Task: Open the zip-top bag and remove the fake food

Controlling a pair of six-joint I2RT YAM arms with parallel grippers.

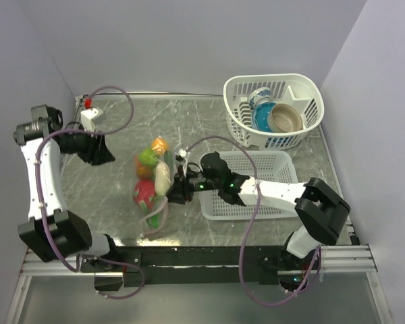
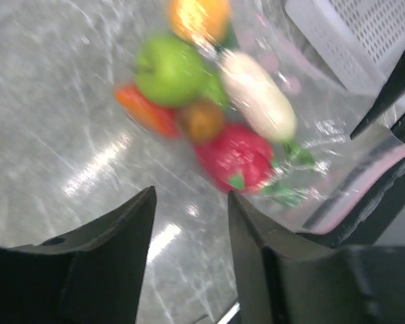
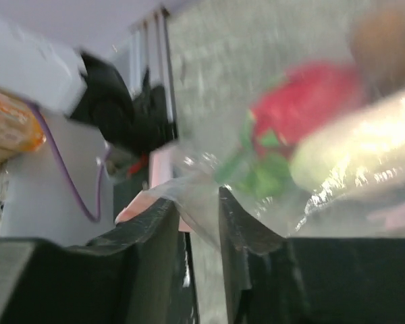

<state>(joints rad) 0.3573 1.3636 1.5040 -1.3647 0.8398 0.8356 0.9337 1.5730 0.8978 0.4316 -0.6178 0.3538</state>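
One bag point(image 1: 152, 185) sits left of centre on the table point(image 1: 101, 196), long axis running front to back, w/ the food point(image 2: 202, 121) bunched inside: orange, green apple, kiwi-ish brown bit, cream oblong, red pieces. The pink zip strip point(image 2: 364, 196) is at the near end, close to the table's front edge. The right gripper point(image 1: 177, 191) is on the bag's right edge, fingers partly open w/ clear film loose between them (wrist cam is blurry but you can see the plastic in the gap). Just right of that is the rectangular basket point(image 1: 283, 162), so it's tight on that side. The round basket point(image 1: 310, 94) is in the back right corner, well apart. Plenty of bare table on the bag's left. The left gripper point(image 1: 98, 150) hangs near the back-left corner, fingers spread, holding nothing, not touching the bag.
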